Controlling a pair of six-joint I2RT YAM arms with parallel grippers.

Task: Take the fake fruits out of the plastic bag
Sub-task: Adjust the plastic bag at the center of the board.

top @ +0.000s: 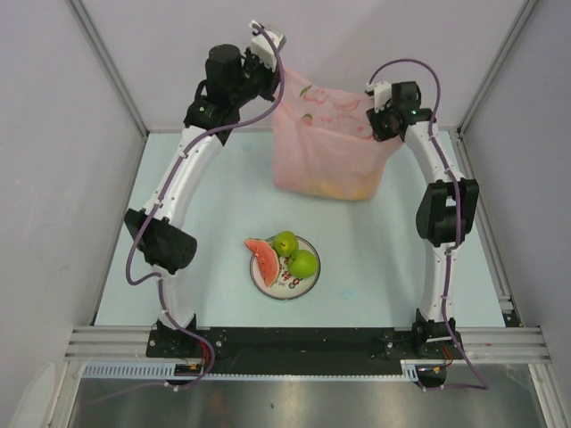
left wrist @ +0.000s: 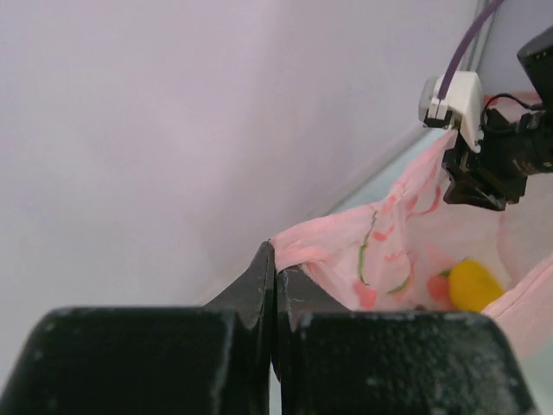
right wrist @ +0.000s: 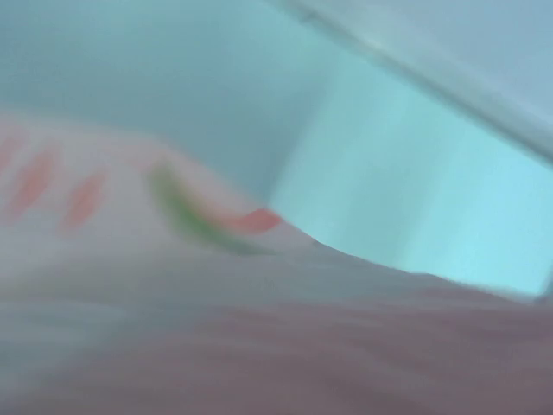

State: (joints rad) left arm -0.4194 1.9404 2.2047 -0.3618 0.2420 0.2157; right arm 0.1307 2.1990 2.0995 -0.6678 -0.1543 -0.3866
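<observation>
One corner of the plastic bag (top: 326,147) was held up beyond the plate (top: 287,294). The bag's mouth faced upward and its long axis ran left to right. Beyond the plate and to its left, the left gripper (left wrist: 275,259) was clenched on the bag's left rim. The bag carried a red-and-green printed motif, and a yellow fruit (left wrist: 474,284) lay inside it. Beyond the plate and to its right, the right gripper (top: 376,125) was part open at the bag's right rim, not yet gripping it.

On the plate, the watermelon slice (top: 261,259) lay along the left rim, its long axis running from far-left to near-right. Beside it sat a smaller green fruit (top: 285,242) and a larger green fruit (top: 304,263), touching each other. The plate's coloured lettering was too small to read.
</observation>
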